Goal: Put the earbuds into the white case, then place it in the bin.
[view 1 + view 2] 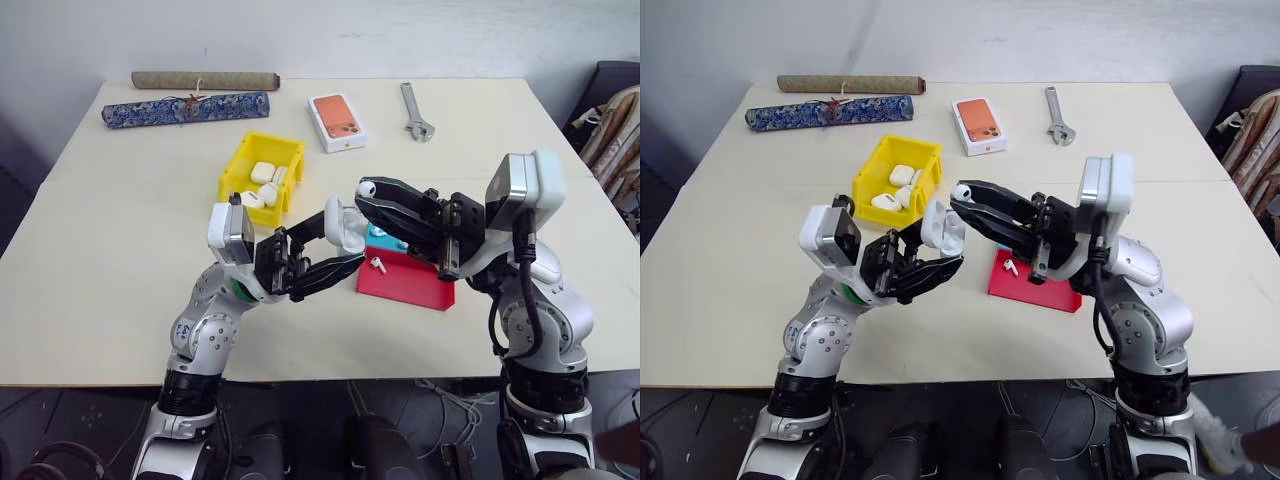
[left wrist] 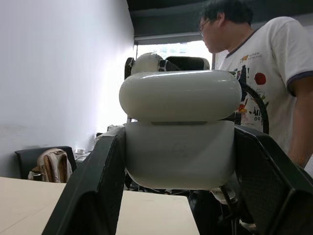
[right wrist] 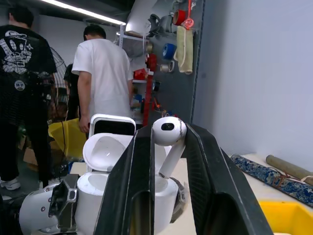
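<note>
My left gripper (image 1: 343, 240) is shut on the white case (image 1: 347, 224), holding it up above the table's front. The case's lid stands open, as the right wrist view shows (image 3: 105, 149). My right gripper (image 1: 366, 190) is shut on one earbud (image 1: 367, 187), pinched at its fingertips just above and beside the open case. In the right wrist view this earbud (image 3: 167, 131) hangs stem-down over the case. A second earbud (image 1: 378, 265) lies on the red tray. The yellow bin (image 1: 238, 165) stands behind the hands and holds several white cases.
The red-and-blue tray (image 1: 410, 285) sits under my right gripper. At the table's back lie a white box with an orange picture (image 1: 337, 120), a wrench (image 1: 417, 112), a blue cloth roll (image 1: 187, 108) and a brown roll (image 1: 205, 79). People (image 3: 100, 73) stand nearby.
</note>
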Robot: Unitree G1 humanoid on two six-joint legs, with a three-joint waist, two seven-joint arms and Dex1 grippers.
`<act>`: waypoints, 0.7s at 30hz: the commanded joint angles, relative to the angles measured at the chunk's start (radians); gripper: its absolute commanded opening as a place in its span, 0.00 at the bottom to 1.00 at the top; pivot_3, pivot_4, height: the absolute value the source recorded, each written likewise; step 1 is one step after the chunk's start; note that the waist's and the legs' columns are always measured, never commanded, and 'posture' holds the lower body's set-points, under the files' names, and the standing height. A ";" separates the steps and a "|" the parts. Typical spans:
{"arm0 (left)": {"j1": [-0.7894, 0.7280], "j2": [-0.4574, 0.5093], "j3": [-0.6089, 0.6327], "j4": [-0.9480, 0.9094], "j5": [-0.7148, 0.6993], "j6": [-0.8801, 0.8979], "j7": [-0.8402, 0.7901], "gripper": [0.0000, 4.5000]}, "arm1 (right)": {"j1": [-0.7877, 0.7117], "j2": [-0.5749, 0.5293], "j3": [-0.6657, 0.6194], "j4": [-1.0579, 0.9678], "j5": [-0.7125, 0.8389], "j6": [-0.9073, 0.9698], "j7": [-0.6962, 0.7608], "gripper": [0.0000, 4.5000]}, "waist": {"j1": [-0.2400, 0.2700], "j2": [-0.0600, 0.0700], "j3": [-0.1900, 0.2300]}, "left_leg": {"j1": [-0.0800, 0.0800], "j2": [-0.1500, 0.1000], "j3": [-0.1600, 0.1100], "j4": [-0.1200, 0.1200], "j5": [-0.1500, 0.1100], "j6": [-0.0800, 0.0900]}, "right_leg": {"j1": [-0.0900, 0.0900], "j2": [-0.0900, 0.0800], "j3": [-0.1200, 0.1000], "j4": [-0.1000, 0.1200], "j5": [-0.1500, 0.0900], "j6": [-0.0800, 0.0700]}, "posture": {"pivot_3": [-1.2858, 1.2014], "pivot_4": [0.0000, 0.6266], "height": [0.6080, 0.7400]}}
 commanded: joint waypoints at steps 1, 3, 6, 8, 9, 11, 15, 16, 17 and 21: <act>-0.001 -0.006 -0.005 -0.029 -0.001 -0.001 -0.001 0.62 | -0.005 0.006 0.013 -0.009 -0.002 -0.043 0.001 0.11 | 0.000 0.000 0.000 | 0.000 0.000 0.000 0.000 0.000 0.000 | 0.000 0.000 0.000 0.000 0.000 0.000 | 0.52 0.24 1.00; -0.002 -0.007 -0.005 -0.031 -0.002 0.000 0.003 0.62 | 0.002 0.004 0.019 -0.003 -0.003 -0.052 0.004 0.11 | 0.001 0.000 0.000 | 0.000 0.000 0.000 0.000 0.000 0.000 | 0.000 0.000 0.000 0.000 0.000 0.000 | 0.52 0.24 1.00; -0.003 -0.007 -0.003 -0.030 -0.001 -0.001 0.006 0.62 | 0.028 -0.003 0.035 0.003 -0.012 -0.070 0.021 0.11 | 0.001 0.000 0.000 | 0.000 0.000 0.000 0.000 0.000 0.000 | 0.000 0.000 0.000 0.000 0.000 0.000 | 0.52 0.24 1.00; -0.004 -0.009 -0.002 -0.031 0.001 -0.004 0.010 0.62 | 0.052 -0.008 0.048 0.007 -0.021 -0.087 0.039 0.11 | 0.001 0.000 0.000 | 0.000 0.000 0.000 0.000 0.000 0.000 | 0.000 0.000 0.000 -0.001 0.000 0.000 | 0.52 0.24 1.00; -0.005 -0.012 -0.001 -0.031 0.002 -0.005 0.013 0.62 | 0.059 -0.010 0.054 0.011 -0.024 -0.093 0.045 0.11 | 0.001 0.000 0.000 | 0.000 0.000 0.000 -0.001 0.000 0.000 | 0.000 0.000 0.000 -0.001 0.000 0.000 | 0.52 0.24 1.00; -0.007 -0.020 -0.004 -0.034 0.006 -0.008 0.019 0.62 | 0.072 -0.017 0.068 0.020 -0.031 -0.103 0.059 0.11 | 0.001 0.000 0.000 | 0.000 0.000 0.000 -0.001 0.000 0.000 | 0.000 0.000 0.000 -0.001 0.000 0.000 | 0.52 0.24 1.00; -0.004 -0.026 -0.014 -0.046 0.013 -0.012 0.015 0.62 | 0.074 -0.030 0.086 0.038 -0.035 -0.103 0.069 0.11 | 0.000 0.000 0.000 | 0.000 0.000 0.000 -0.001 -0.001 0.001 | 0.000 0.000 0.000 -0.001 0.000 0.000 | 0.52 0.24 1.00; -0.001 -0.026 -0.017 -0.050 0.014 -0.010 0.014 0.62 | 0.072 -0.032 0.089 0.040 -0.035 -0.099 0.069 0.11 | 0.000 0.000 0.000 | 0.000 0.000 0.000 -0.001 -0.001 0.001 | 0.000 0.000 0.000 -0.001 0.000 0.000 | 0.52 0.24 1.00; 0.002 -0.026 -0.019 -0.053 0.017 -0.011 0.012 0.62 | 0.070 -0.034 0.091 0.042 -0.034 -0.098 0.068 0.11 | 0.000 0.000 0.000 | 0.000 0.000 0.000 -0.001 -0.001 0.001 | 0.000 0.000 0.000 -0.001 0.000 0.000 | 0.52 0.24 1.00; 0.013 -0.024 -0.027 -0.058 0.027 -0.014 0.003 0.62 | 0.036 -0.033 0.103 0.038 -0.028 -0.080 0.049 0.11 | 0.000 0.000 0.000 | 0.000 0.000 0.000 -0.001 -0.001 0.001 | 0.000 0.000 0.000 -0.001 0.000 0.000 | 0.52 0.24 1.00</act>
